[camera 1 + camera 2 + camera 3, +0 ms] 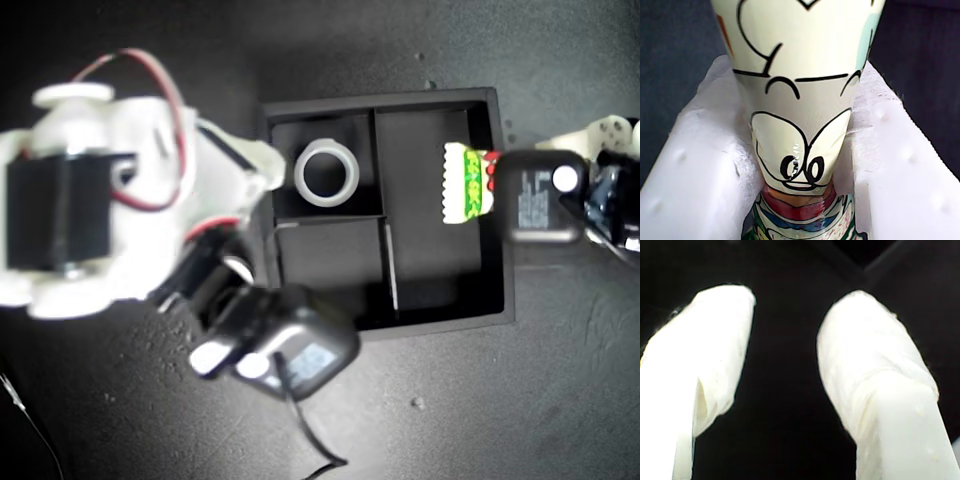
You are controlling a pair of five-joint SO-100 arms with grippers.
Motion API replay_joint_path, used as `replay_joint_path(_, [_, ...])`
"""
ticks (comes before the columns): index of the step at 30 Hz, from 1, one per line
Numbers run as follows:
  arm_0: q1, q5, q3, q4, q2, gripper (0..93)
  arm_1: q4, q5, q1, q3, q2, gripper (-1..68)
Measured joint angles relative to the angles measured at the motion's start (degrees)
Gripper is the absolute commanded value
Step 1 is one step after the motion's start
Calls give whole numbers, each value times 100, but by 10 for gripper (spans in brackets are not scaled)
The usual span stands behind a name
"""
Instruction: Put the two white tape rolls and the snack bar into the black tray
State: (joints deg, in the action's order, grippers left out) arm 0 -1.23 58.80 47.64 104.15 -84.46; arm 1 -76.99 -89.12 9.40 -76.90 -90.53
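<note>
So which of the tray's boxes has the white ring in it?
The small compartment at the tray's upper left corner in the exterior view holds the tape roll. The small one below it looks empty, and the long one has only the held snack bar's end over it.

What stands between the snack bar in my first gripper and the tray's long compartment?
Nothing visible. My first gripper is clamped on the snack bar, whose free end already hangs over the black tray's long compartment. That compartment looks bare; the one visible white tape roll sits in a separate small compartment.

The snack bar [800,125] stands pinched between my first gripper's [800,165] white padded fingers [695,185], cartoon print showing.
</note>
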Motion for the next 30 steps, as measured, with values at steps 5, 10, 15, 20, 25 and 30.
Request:
replay_joint_path(5, [1046,888,1239,-114,-993,114,650,202,35,-237,0,-9])
replay_joint_path(10, [1960,1274,1846,-923,-879,114,1371,3164,281,-475,0,-10])
replay_joint_path(15, [2101,1573,3226,-2364,-958,116,2101,6434,176,-809,0,-10])
replay_joint_path(20, [2092,1793,5080,-4034,-1485,112,2918,8244,-62,-835,0,-10])
replay_joint_path(25, [2030,1863,5880,-4852,-1591,114,3445,9123,-457,-835,334,-9])
replay_joint_path(30, [1854,1863,5985,-5124,-1477,116,3691,9290,-492,-835,853,-9])
